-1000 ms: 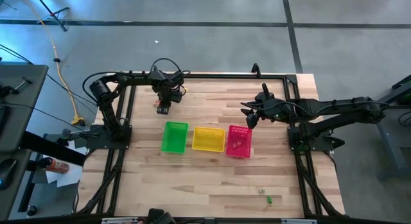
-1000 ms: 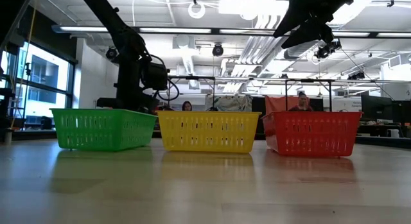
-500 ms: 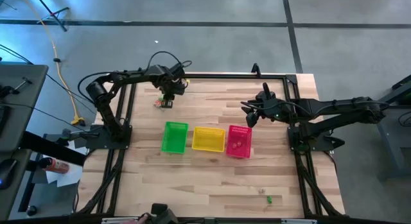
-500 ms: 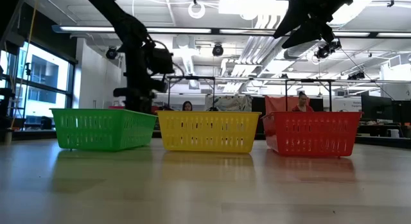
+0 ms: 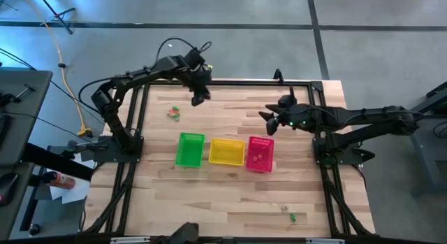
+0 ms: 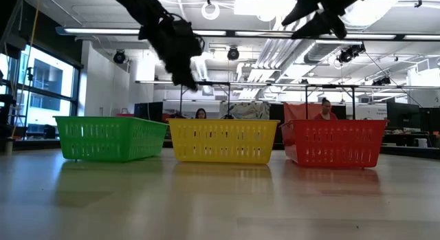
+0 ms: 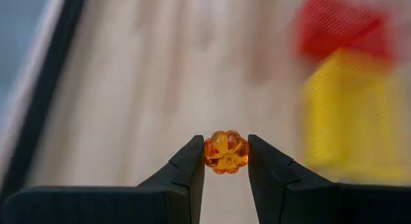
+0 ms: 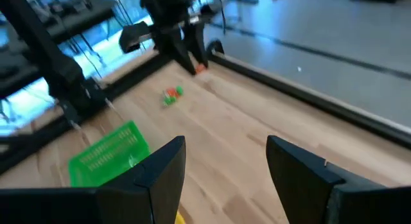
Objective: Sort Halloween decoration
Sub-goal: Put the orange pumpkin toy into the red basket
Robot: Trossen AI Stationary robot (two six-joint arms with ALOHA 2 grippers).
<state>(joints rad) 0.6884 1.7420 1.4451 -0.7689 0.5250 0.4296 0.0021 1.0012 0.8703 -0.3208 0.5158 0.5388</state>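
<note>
My left gripper (image 5: 198, 98) hangs above the table's far left part, shut on a tiny orange, pumpkin-shaped trinket (image 7: 226, 152). The right wrist view shows it too, as an orange speck (image 8: 200, 68) at the fingertips. A few green and red trinkets (image 5: 172, 114) lie on the wood just left of and below that gripper. In the middle, green (image 5: 190, 149), yellow (image 5: 227, 152) and pink (image 5: 260, 154) baskets stand in a row. My right gripper (image 5: 265, 118) hovers open above the far side of the pink basket, holding nothing. My left gripper pinches the orange trinket by two opposite sides (image 7: 210, 153) between its two fingertips (image 7: 192, 161). The fingers slant downward. The trinket is lifted clear, high above the wood.
A green trinket (image 5: 292, 217) and a pale one (image 5: 284, 209) lie near the table's front right corner. Small trinkets lie inside the pink basket. A black frame rail (image 5: 244, 82) runs along the table's far edge. Bare wood lies in front of the baskets.
My left gripper has risen from the small pile at the far left and gone up toward the table's far edge and right. It has tipped from pointing down to a slant, carrying the orange trinket clear of the wood.
</note>
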